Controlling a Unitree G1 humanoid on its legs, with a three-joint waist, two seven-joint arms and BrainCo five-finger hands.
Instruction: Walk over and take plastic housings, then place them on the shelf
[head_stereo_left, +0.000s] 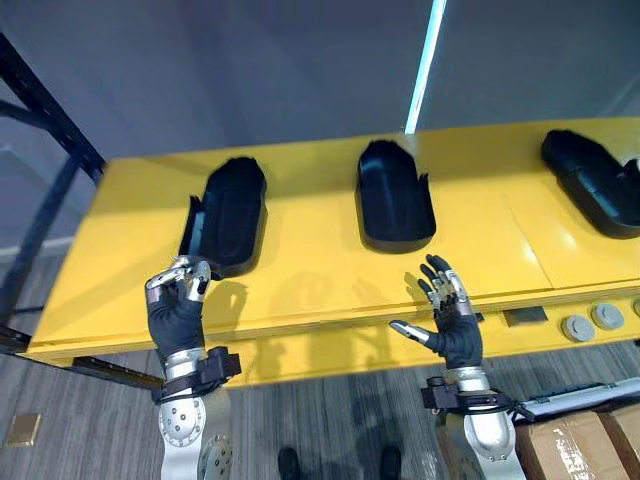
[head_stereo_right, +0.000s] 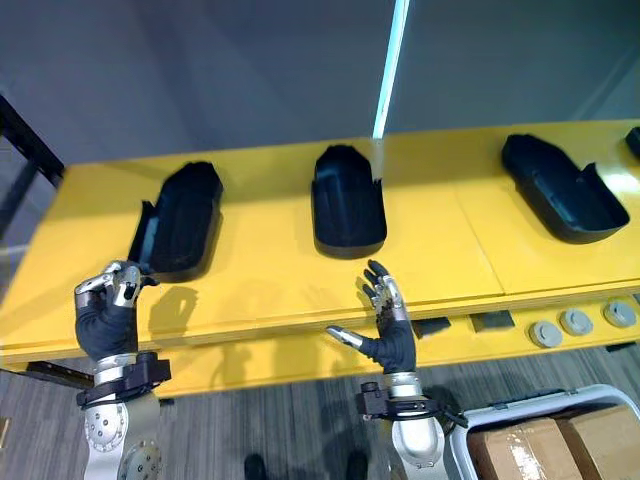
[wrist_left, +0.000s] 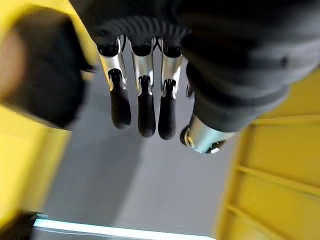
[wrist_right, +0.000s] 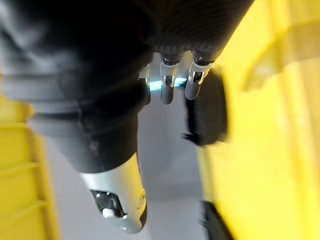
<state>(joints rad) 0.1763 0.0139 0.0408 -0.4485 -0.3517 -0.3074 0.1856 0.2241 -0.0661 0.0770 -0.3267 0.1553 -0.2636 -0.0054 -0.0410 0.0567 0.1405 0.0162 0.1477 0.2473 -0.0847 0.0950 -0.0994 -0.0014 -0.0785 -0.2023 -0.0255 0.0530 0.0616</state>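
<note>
Three black plastic housings lie on the yellow table (head_stereo_left: 310, 275): a left one (head_stereo_left: 228, 215), a middle one (head_stereo_left: 393, 195) and a right one (head_stereo_left: 590, 180) at the picture's edge. My left hand (head_stereo_left: 178, 305) hovers at the table's front, just before the near end of the left housing, its fingers curled and holding nothing. My right hand (head_stereo_left: 452, 325) hangs over the front edge, below and right of the middle housing, fingers straight and thumb spread. The left wrist view shows a blurred housing (wrist_left: 45, 75) past the fingers. A dark housing (wrist_right: 207, 115) also shows in the right wrist view.
A black rack frame (head_stereo_left: 45, 130) stands at the left end of the table. Round grey discs (head_stereo_left: 592, 322) sit on a lower shelf at the right. Cardboard boxes sit in a plastic tub at lower right. A grey wall rises behind.
</note>
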